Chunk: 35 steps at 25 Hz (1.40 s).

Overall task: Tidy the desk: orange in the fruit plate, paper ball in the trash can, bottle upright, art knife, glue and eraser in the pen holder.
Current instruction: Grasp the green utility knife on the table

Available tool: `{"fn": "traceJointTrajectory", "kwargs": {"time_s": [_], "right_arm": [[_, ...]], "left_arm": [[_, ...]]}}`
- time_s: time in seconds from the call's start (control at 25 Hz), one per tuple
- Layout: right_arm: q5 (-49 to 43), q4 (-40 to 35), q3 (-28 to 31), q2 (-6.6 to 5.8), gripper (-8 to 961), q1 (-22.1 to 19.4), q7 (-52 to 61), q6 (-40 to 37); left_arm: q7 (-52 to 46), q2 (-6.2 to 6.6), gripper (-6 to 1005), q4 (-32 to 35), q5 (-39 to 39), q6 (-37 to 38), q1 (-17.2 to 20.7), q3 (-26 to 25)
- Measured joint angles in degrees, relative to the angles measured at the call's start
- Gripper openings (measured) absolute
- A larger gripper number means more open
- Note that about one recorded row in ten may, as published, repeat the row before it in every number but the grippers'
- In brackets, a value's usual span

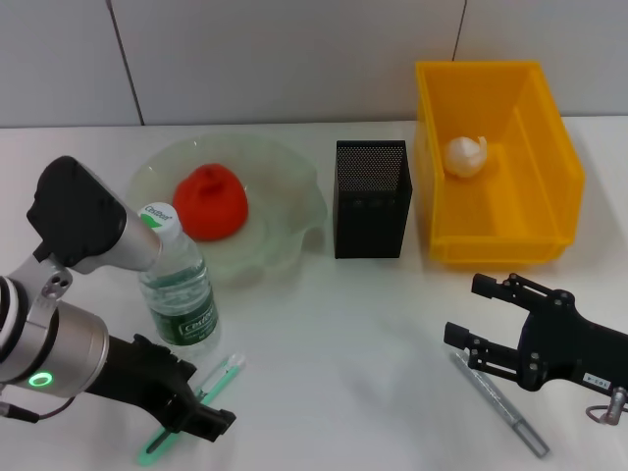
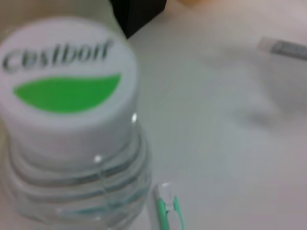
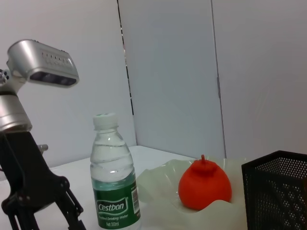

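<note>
Bottle [image 1: 179,285] upright, unheld; left gripper [image 1: 201,412] jaws apart; right gripper [image 1: 476,314] jaws wide, empty

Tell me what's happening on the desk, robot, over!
Left gripper open, low beside upright bottle, over green art knife. Right gripper open above grey pen. Orange in plate, paper ball in yellow bin. Pen holder unblocked.

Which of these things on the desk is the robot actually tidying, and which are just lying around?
Part of the job: orange, fruit plate, paper ball, yellow trash can, bottle, pen holder, green art knife.

Just lying about: grey pen.
</note>
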Motion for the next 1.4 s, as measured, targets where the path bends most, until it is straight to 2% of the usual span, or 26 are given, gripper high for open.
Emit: {"fn": "traceJointTrajectory", "kwargs": {"time_s": [0.56,1.32,1.4], "right_arm": [[-0.1,-0.1,0.0,0.13,758,-0.1,-0.1,0.0],[0.3,-0.6,0.0,0.35,758,-0.1,-1.3,0.8],[0.3,-0.6,0.0,0.37,758,-0.1,-1.3,0.8]], "left_arm": [[-2.8,0.00,812,-0.7,4.0,0.8,0.3,0.5],[-8.0,0.00,811,-0.1,6.9,2.6,-1.1,3.9],[-8.0,0.00,770,-0.1,6.9,2.7,-1.2,4.0]]}}
